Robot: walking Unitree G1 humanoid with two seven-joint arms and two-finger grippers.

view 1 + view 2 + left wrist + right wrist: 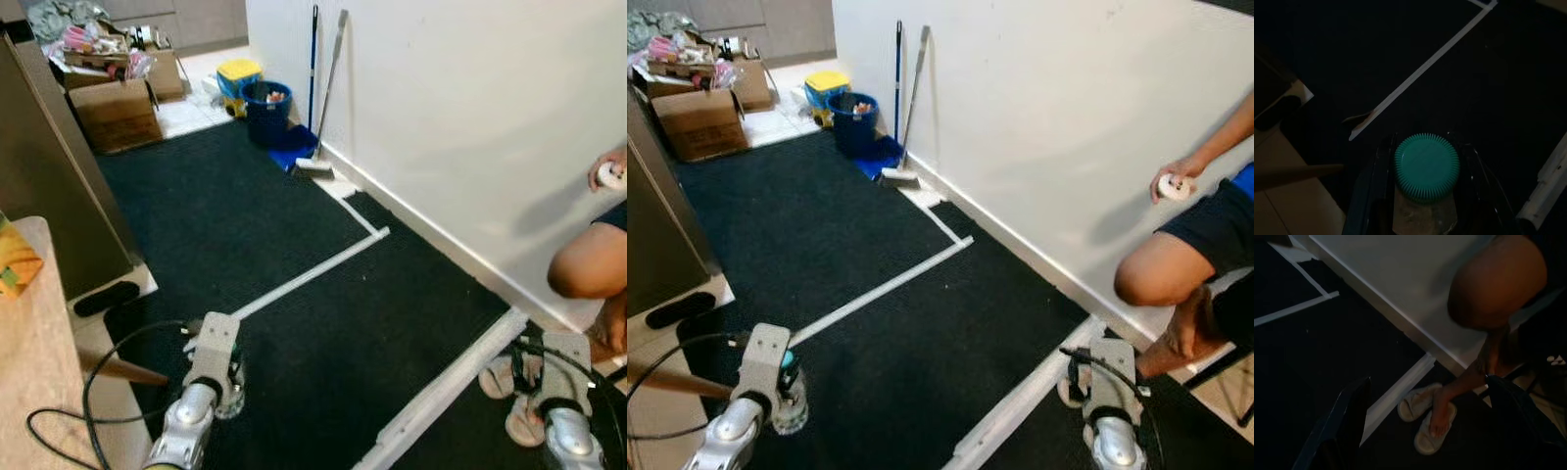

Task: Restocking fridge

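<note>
Left gripper (1425,196): low at the robot's left, silver arm reaching forward and down over the black carpet (294,235), jaws clamped on a clear jar (1425,215) with a teal ribbed lid (1426,166).
Right gripper (1425,431): low at the robot's right, pointing forward and slightly down, jaws wide apart, holding nothing, above pale slippers (1425,426).
Tabletop (29,372): at the left, a cable looped over its edge.
Person: seated against the white wall (470,108), bent knee (1146,274) raised, hand (1176,181) holding a small white object.
Far end: blue bucket (266,110), cardboard boxes (116,113).
</note>
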